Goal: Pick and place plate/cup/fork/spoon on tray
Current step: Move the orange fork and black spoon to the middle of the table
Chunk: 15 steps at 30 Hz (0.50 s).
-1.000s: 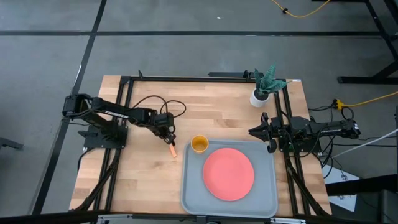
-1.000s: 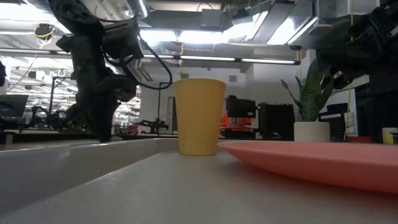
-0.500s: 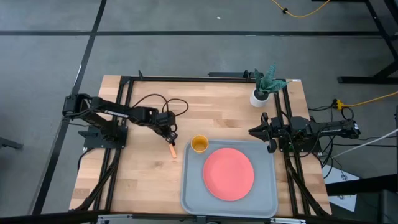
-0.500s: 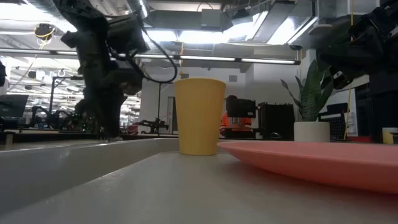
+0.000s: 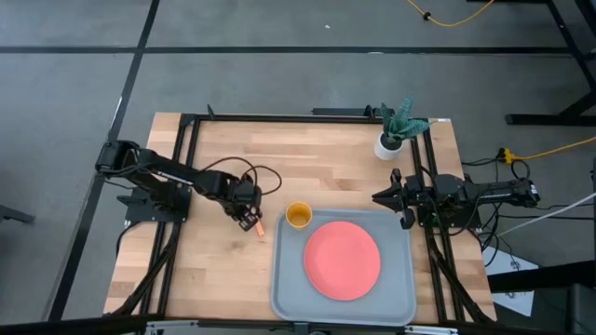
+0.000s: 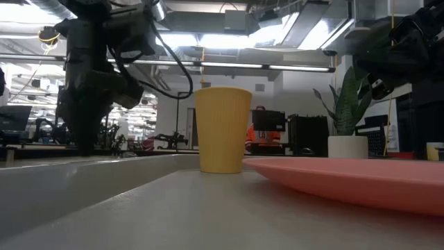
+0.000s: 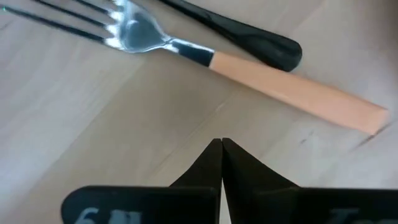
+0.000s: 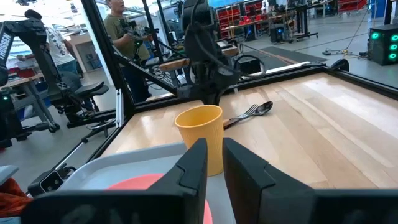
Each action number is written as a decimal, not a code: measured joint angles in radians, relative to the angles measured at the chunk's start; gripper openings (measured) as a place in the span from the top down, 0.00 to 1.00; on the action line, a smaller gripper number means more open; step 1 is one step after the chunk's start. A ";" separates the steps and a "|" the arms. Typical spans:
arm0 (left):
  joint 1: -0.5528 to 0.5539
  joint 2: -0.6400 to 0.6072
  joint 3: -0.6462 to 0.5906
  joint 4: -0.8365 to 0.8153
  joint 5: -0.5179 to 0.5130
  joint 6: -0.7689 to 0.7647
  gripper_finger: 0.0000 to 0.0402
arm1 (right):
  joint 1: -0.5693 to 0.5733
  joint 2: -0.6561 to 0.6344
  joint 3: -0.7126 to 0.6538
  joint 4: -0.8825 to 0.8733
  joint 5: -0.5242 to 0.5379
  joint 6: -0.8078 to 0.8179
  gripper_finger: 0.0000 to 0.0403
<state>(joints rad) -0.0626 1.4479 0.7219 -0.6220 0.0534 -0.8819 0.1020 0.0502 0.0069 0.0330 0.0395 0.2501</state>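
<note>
The fork, with silver tines and an orange handle, lies flat on the wooden table beside the dark spoon. Both also show in the right wrist view, the fork and the spoon beyond the cup. My left gripper points down over bare wood just short of the fork's handle, shut and with nothing between its fingers. The yellow cup stands upright in the grey tray's far left corner, and the pink plate lies flat on the tray. My right gripper waits level at the table's right edge, narrowly open.
A white pot with a green plant stands at the far right of the table. Black frame rails run along the table's far and side edges. Bare wood lies between the tray and the far rail. People stand in the room beyond.
My left gripper has gone toward the table's near edge and a little toward its left, staying shut. It now stands beside the fork's handle end. The fork, cup and plate lie as before.
</note>
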 joint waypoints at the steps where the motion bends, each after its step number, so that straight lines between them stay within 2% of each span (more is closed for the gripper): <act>1: -0.007 0.012 0.000 0.004 -0.008 0.000 1.00 | 0.000 0.000 0.000 0.000 0.000 0.000 0.86; 8: -0.019 0.071 0.001 0.048 -0.009 -0.002 1.00 | 0.000 0.000 0.000 -0.001 0.000 0.002 0.86; 15: 0.016 0.083 0.002 0.059 0.003 0.001 1.00 | 0.000 0.000 0.000 -0.001 0.000 0.000 0.86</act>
<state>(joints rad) -0.0467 1.5307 0.7238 -0.5629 0.0567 -0.8810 0.1020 0.0502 0.0071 0.0319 0.0395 0.2505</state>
